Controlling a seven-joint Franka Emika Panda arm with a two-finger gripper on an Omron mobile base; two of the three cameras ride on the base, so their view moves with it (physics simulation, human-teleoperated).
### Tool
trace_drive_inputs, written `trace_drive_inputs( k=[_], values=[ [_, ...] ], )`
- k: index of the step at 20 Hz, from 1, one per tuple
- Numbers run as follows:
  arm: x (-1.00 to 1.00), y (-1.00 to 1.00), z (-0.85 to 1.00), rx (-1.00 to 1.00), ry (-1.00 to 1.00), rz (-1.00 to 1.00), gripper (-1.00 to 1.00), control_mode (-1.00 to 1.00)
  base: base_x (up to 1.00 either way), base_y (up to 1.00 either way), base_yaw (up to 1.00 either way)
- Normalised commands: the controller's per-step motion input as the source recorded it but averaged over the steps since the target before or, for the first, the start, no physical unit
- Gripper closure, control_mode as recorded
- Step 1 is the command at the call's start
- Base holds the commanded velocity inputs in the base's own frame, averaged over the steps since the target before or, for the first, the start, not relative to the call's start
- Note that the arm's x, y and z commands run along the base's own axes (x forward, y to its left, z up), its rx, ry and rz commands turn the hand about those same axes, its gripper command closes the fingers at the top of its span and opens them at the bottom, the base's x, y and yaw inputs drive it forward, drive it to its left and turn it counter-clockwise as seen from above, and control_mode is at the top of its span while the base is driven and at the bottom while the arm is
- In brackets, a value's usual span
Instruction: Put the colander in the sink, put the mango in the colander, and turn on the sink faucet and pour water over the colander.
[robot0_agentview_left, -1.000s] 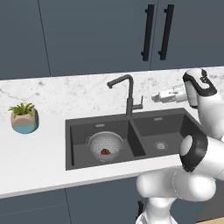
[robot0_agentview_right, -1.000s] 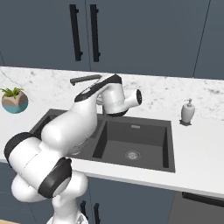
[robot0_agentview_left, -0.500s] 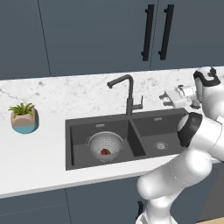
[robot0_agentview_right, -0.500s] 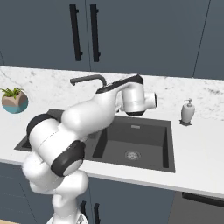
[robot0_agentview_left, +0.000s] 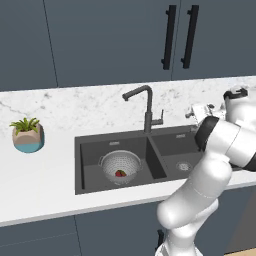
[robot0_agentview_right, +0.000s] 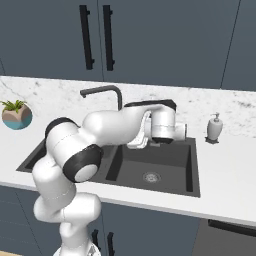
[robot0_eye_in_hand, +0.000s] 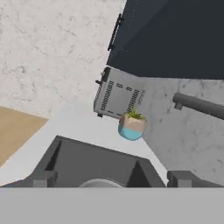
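Observation:
The silver colander (robot0_agentview_left: 114, 162) sits in the left basin of the dark sink (robot0_agentview_left: 90, 172), with the reddish mango (robot0_agentview_left: 120, 173) inside it. The tall dark faucet (robot0_agentview_left: 146, 106) stands behind the divider, its small lever (robot0_agentview_left: 160, 120) on the right; no water shows at its spout. My gripper (robot0_agentview_left: 194, 111) hangs to the right of the faucet above the right basin (robot0_agentview_right: 170, 165), pointing left, open and holding nothing. In the hand view the fingertips (robot0_eye_in_hand: 43, 177) stand wide apart over the sink (robot0_eye_in_hand: 87, 162), and the faucet spout (robot0_eye_in_hand: 199, 105) crosses at the right.
A potted plant (robot0_agentview_left: 27, 135) stands on the counter left of the sink. A white soap dispenser (robot0_agentview_right: 215, 127) is at the back right. A toaster (robot0_eye_in_hand: 118, 94) sits beyond the plant. Dark cabinet doors with black handles (robot0_agentview_left: 177, 37) hang above.
The hand has drifted a little to the right, away from the faucet, and the arm's elbow has swung round. The jaws stayed open. Colander and mango have not moved.

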Motion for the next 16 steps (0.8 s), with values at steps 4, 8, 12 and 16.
trace_drive_inputs(
  k=[4, 8, 12, 16],
  values=[
    [0.13, -0.02, -0.49, 0.00, -0.33, -0.16, -1.00, -1.00, 0.00, 0.00, 0.00],
    [0.37, -0.16, -0.19, 0.00, -0.02, -0.26, -1.00, -1.00, 0.00, 0.00, 0.00],
    [0.49, -0.16, -0.07, 0.04, 0.03, -0.29, -1.00, -1.00, 0.00, 0.00, 0.00],
    [0.38, -0.03, -0.29, 0.12, 0.03, -0.28, -1.00, -1.00, 0.00, 0.00, 0.00]
  ],
)
